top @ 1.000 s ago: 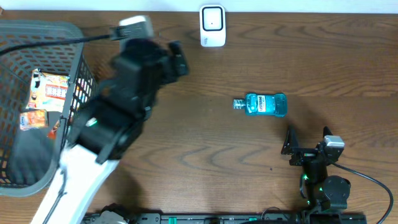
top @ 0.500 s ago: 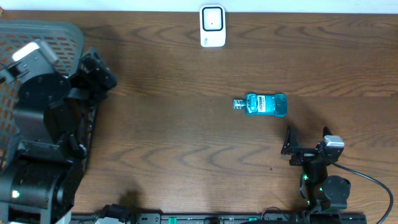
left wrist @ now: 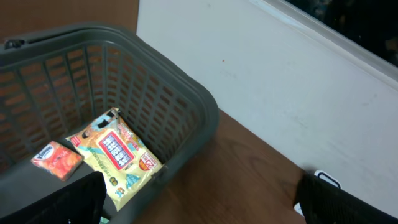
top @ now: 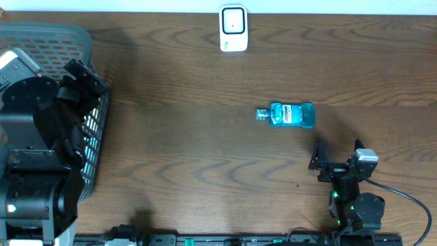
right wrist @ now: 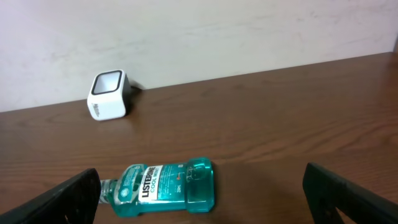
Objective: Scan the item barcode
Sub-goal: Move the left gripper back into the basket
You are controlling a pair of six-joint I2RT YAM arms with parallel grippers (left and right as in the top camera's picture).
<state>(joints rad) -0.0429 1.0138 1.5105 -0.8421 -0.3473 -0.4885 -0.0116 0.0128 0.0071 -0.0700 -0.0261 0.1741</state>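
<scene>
One broad wood-grain worktop is carrying everything in the scene. A grey slatted basket is sitting at its far left corner, and the bulky left arm is covering most of the basket in the overhead view. The left hand is hovering over the basket's right rim with its fingers spread as wide as they go and gripping nothing. The right hand is waiting near the front edge on the right side, likewise fully spread and empty (its two dark fingers are framing the bottom corners of the right wrist view).

The mouthwash bottle is lying on its side on the bare wood, just beyond the right hand and not touching it. It is teal with a Listerine label, and in the overhead view its cap is pointing left. The white scanner is standing at the far edge by the wall, well apart from the bottle. Inside the basket a yellow snack packet is lying flat, with a small red packet just beside it.
</scene>
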